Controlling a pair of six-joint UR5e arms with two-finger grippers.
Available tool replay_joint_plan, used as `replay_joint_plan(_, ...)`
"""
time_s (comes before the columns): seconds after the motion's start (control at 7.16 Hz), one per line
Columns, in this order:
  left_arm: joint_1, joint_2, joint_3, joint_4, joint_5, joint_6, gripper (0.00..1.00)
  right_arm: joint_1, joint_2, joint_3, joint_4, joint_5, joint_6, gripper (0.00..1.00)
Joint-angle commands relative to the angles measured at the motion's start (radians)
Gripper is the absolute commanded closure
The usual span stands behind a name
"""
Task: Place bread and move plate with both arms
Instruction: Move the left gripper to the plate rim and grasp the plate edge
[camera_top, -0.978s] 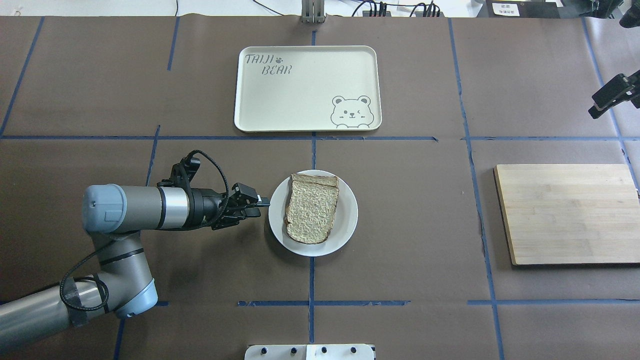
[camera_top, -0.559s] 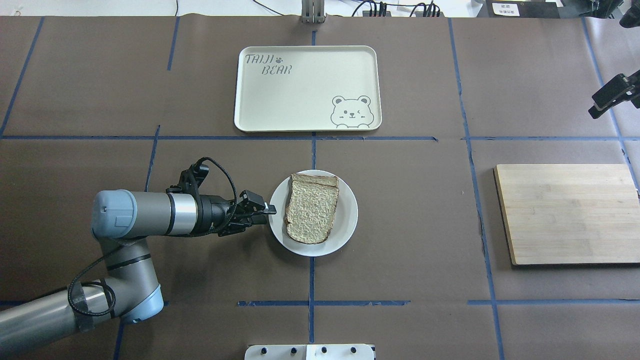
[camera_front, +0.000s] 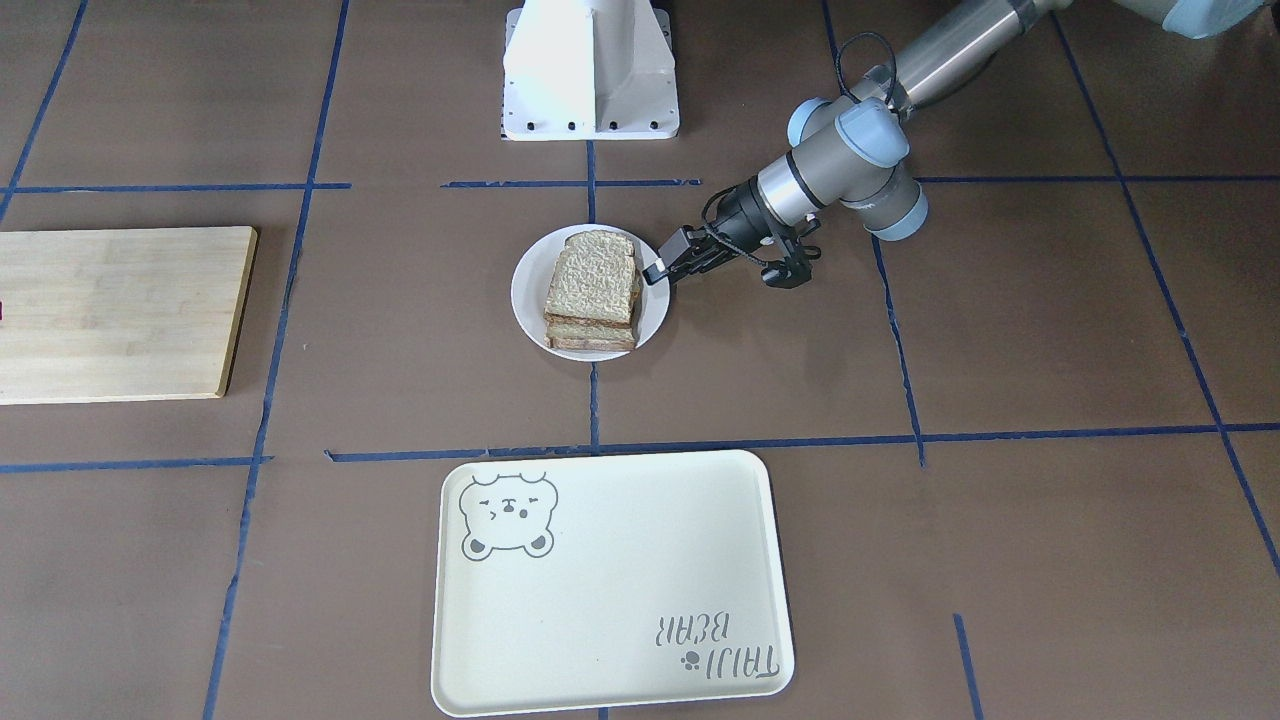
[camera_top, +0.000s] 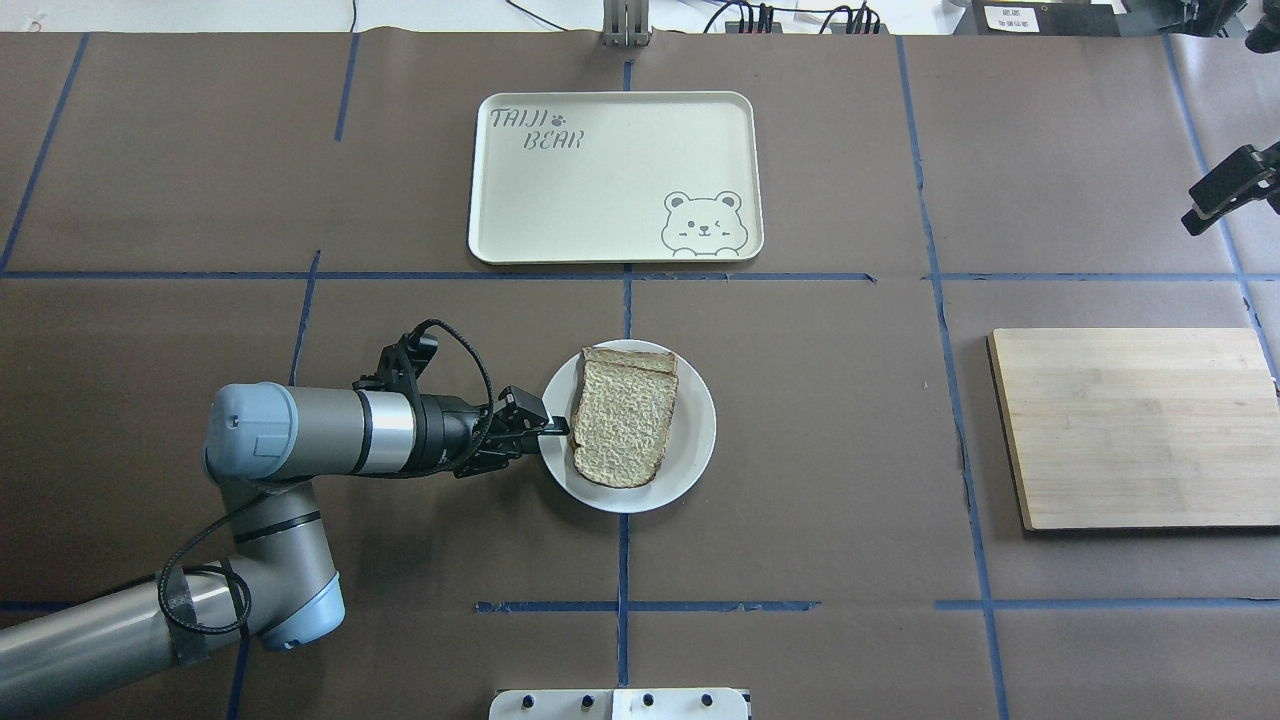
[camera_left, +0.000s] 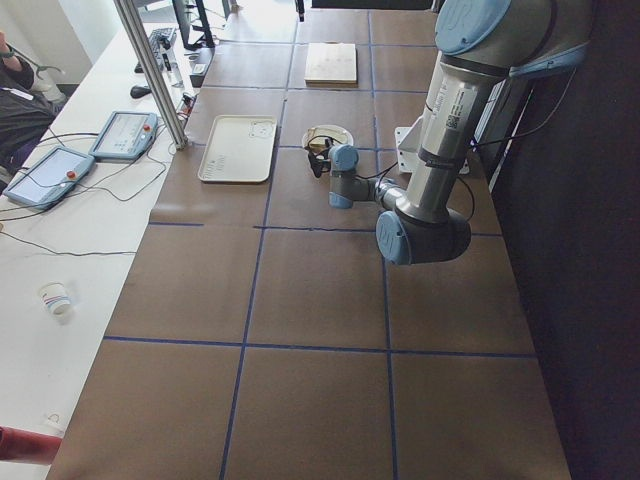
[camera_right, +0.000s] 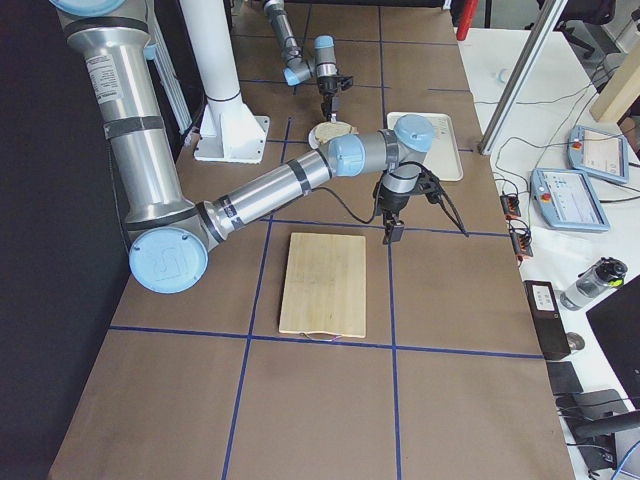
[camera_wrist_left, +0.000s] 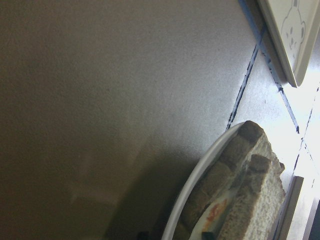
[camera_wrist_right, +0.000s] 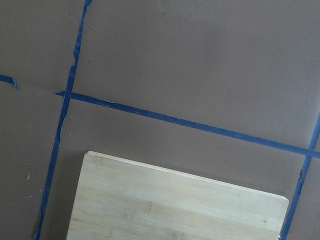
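Observation:
The bread (camera_top: 625, 420), a rough speckled slice with dark crust, lies on top of another slice on the small white plate (camera_top: 695, 450) at the table's middle. In the front view the stack (camera_front: 590, 280) shows on the plate (camera_front: 525, 290). My left gripper (camera_top: 552, 428) reaches in slanting down from the left, its tips at the plate's left rim; it also shows in the front view (camera_front: 660, 268). Its jaws look open and hold nothing. The left wrist view shows the plate's rim (camera_wrist_left: 200, 180) and the bread's crust (camera_wrist_left: 250, 165) close up. My right gripper (camera_top: 1222, 192) hangs empty at the far right edge.
A cream tray with a bear drawing (camera_top: 600, 200) lies beyond the plate. A wooden cutting board (camera_top: 1130, 430) lies to the right and also shows in the right wrist view (camera_wrist_right: 175, 205). The white robot base (camera_front: 590, 70) stands at the near edge.
My left arm has moved right, bringing its gripper from just left of the plate to the plate's rim. The right gripper has barely moved.

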Motion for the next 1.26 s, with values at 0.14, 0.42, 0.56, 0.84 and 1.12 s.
replay_joint_plan(0.14, 0.004, -0.016, 0.020, 0.000, 0.000, 0.000, 0.56, 0.007, 0.000, 0.000, -0.001, 0.000, -0.001, 0.00)
replay_joint_plan(0.42, 0.010, -0.020, 0.028, 0.000, 0.000, 0.000, 0.60, 0.009, 0.000, 0.000, 0.000, 0.000, -0.001, 0.00)
replay_joint_plan(0.56, 0.010, -0.020, 0.028, 0.000, 0.000, 0.001, 0.71, 0.010, 0.000, 0.000, -0.001, 0.000, -0.001, 0.00)
replay_joint_plan(0.84, 0.010, -0.022, 0.020, -0.004, -0.003, 0.003, 0.92, 0.012, 0.000, 0.000, -0.001, 0.000, -0.001, 0.00)
replay_joint_plan(1.12, 0.009, -0.022, 0.005, -0.020, -0.005, 0.001, 0.97, 0.016, 0.000, 0.000, -0.001, 0.000, -0.001, 0.00)
